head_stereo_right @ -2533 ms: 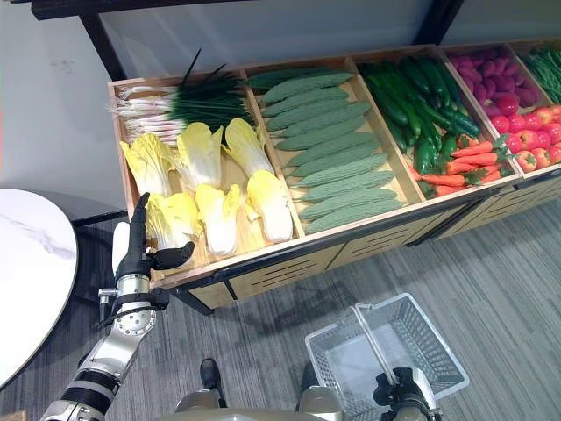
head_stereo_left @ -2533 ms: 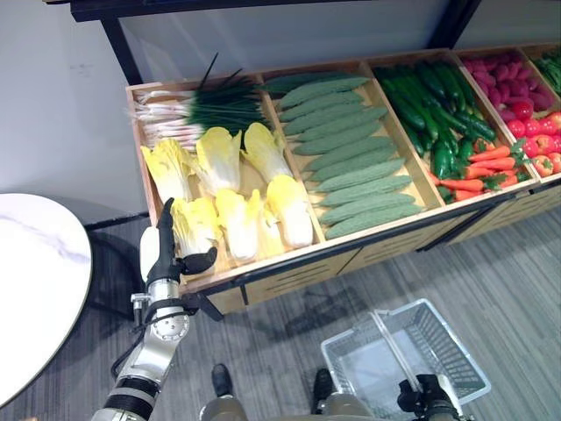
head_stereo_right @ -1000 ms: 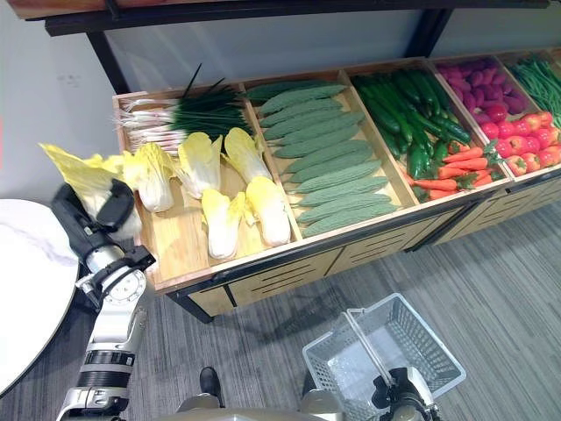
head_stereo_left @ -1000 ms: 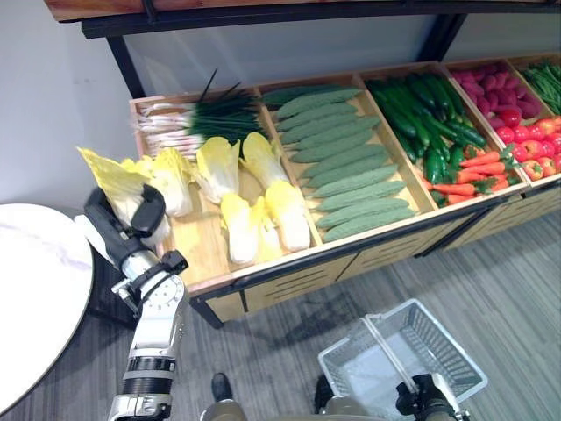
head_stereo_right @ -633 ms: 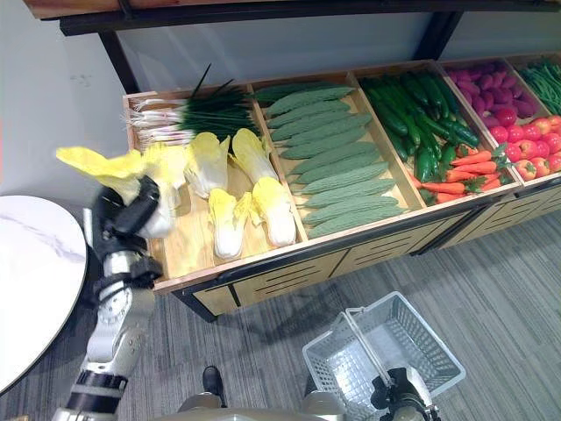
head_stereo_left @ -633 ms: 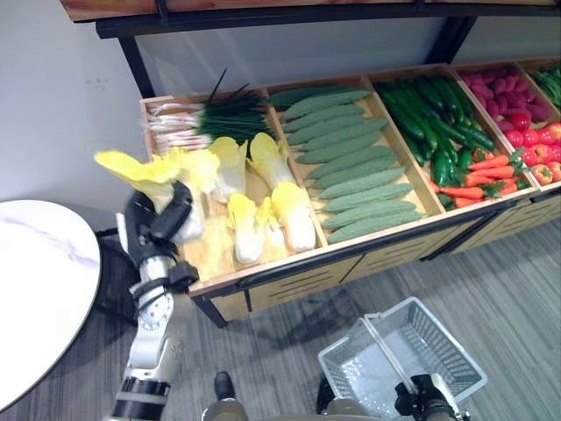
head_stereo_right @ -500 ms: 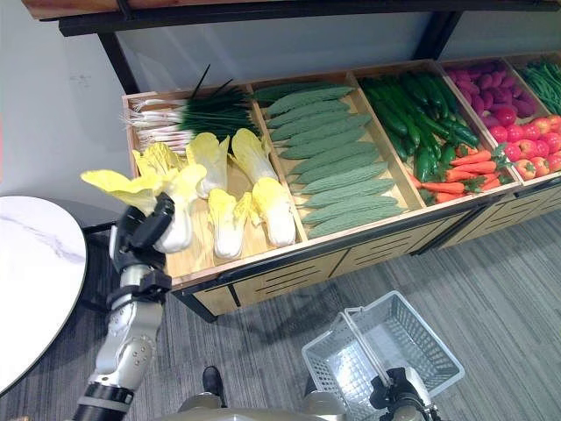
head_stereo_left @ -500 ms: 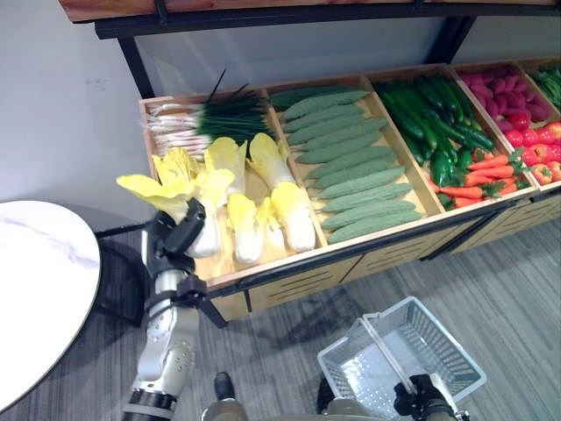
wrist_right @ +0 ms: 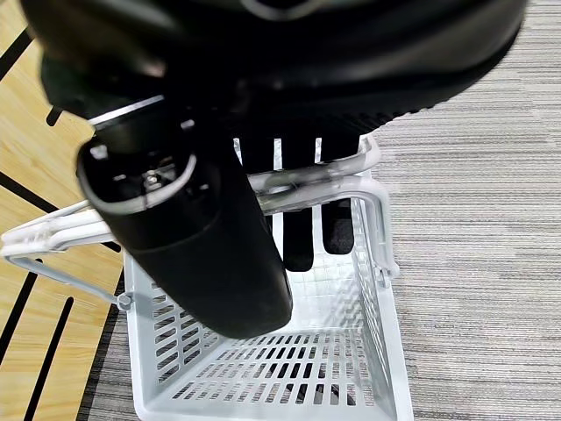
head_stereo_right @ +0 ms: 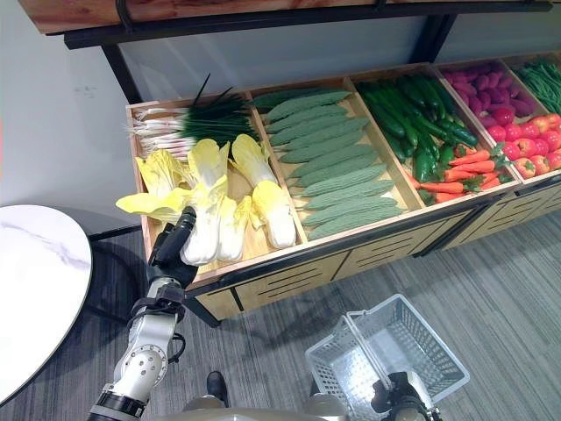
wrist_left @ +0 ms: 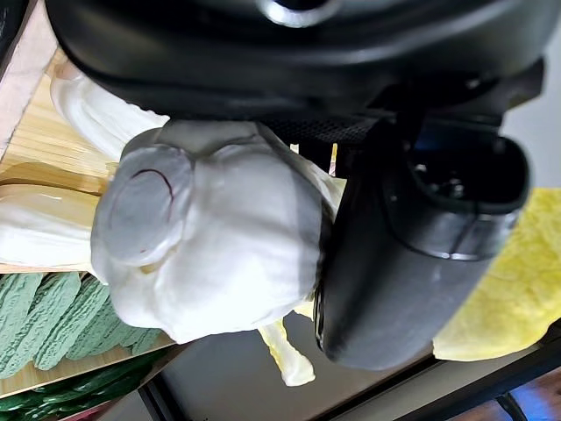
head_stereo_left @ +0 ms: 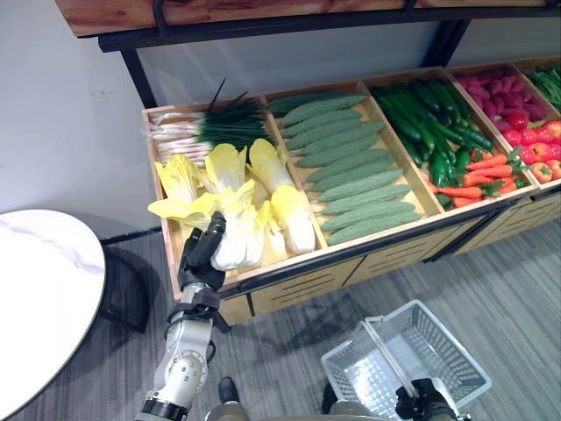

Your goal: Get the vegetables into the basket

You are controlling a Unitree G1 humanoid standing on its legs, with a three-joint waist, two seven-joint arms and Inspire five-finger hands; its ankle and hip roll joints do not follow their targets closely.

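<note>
We hold a cabbage over the stall's front edge, the basket hanging below.

At lower right our right hand curls round the handle of the white basket, held above the grey floor. At centre left our left hand grips a napa cabbage by its white base, just above the other cabbages in the wooden crate; bitter gourds lie beyond.

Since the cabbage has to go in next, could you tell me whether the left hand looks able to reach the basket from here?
Probably yes: the left hand, shut on a cabbage, has bare floor between it and the basket in the right hand.
</note>
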